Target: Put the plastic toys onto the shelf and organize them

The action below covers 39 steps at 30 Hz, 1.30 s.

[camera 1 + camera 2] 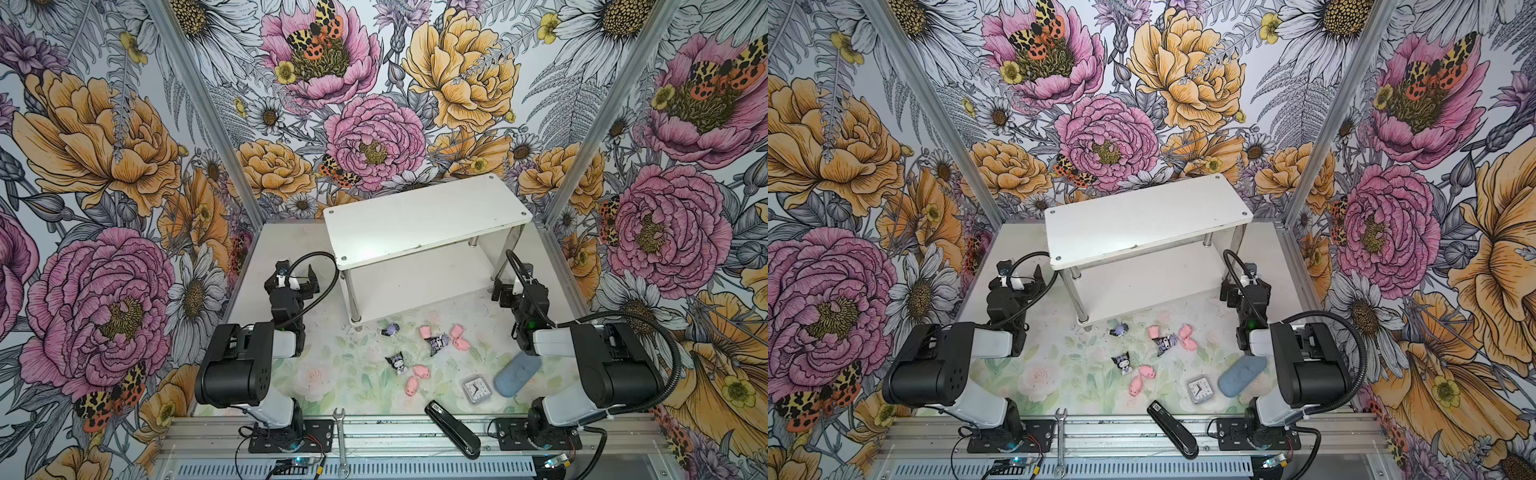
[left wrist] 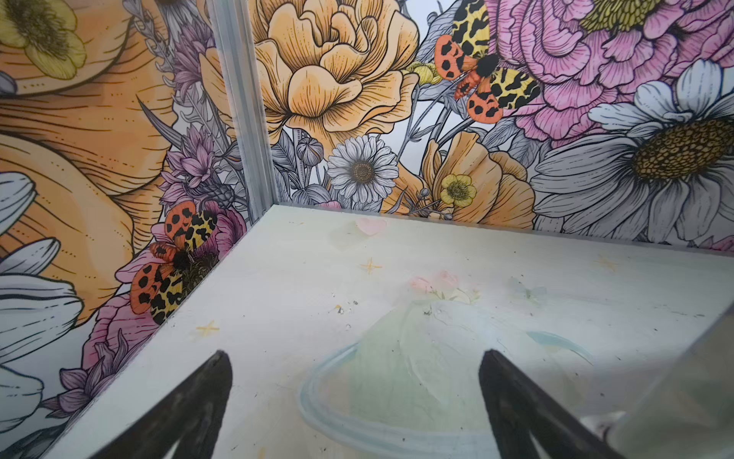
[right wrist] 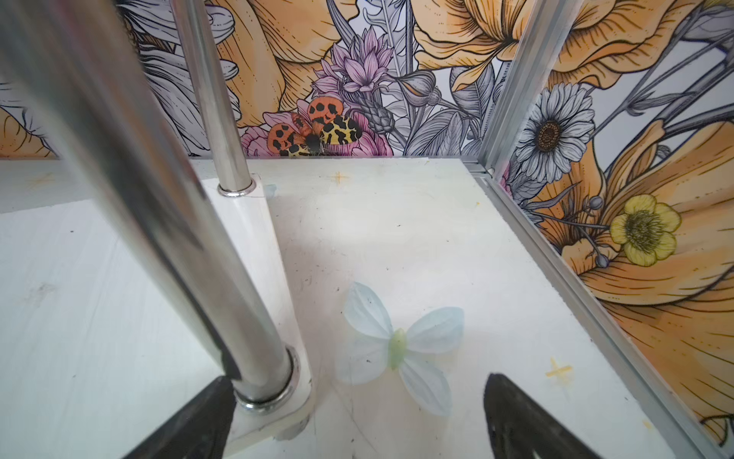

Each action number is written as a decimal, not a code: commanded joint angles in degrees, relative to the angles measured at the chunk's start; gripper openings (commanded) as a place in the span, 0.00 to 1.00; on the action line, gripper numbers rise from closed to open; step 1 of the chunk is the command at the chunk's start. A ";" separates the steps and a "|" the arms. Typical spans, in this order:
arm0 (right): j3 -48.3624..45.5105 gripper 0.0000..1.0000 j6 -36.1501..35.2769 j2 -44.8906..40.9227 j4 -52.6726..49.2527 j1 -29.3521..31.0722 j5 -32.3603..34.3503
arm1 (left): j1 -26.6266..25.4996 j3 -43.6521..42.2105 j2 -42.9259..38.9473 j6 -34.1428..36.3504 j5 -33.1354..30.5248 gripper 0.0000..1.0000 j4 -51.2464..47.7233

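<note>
The white two-tier shelf (image 1: pixel 424 220) (image 1: pixel 1142 224) stands at the back of the table. In front of it lie the plastic toys: several pink pigs, among them a pig (image 1: pixel 426 331) (image 1: pixel 1154 331) and a pig (image 1: pixel 412 386) (image 1: pixel 1135 385), and three black-purple figurines (image 1: pixel 398 361) (image 1: pixel 436 344) (image 1: pixel 390 330). My left gripper (image 1: pixel 297 272) (image 1: pixel 1021 272) (image 2: pixel 355 353) is open over bare table left of the shelf. My right gripper (image 1: pixel 511 280) (image 1: pixel 1239 286) (image 3: pixel 357 377) is open beside the shelf's right front chrome leg (image 3: pixel 254 337). Neither holds anything.
A small square clock (image 1: pixel 477 390), a blue-grey oblong case (image 1: pixel 517 374) and a black stapler (image 1: pixel 453 430) lie at the front right. A wrench (image 1: pixel 341 440) rests on the front rail. Flowered walls close in the left, right and back sides.
</note>
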 commanded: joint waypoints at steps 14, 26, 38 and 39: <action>0.54 1.00 0.85 -0.12 1.52 -0.73 0.81 | 0.02 -0.09 -0.18 -1.74 5.76 0.99 -3.99; 0.32 1.00 0.87 -2.71 0.21 -0.50 1.14 | -1.58 -2.97 -4.06 -0.77 3.08 0.98 -1.47; -0.55 1.00 6.17 -31.46 -25.25 3.86 9.18 | -13.87 1.80 -37.73 -29.59 -37.97 0.99 -44.33; -0.73 1.00 7.45 -33.20 -27.31 3.87 9.22 | -11.87 2.51 -40.40 -32.83 -34.38 0.99 -49.98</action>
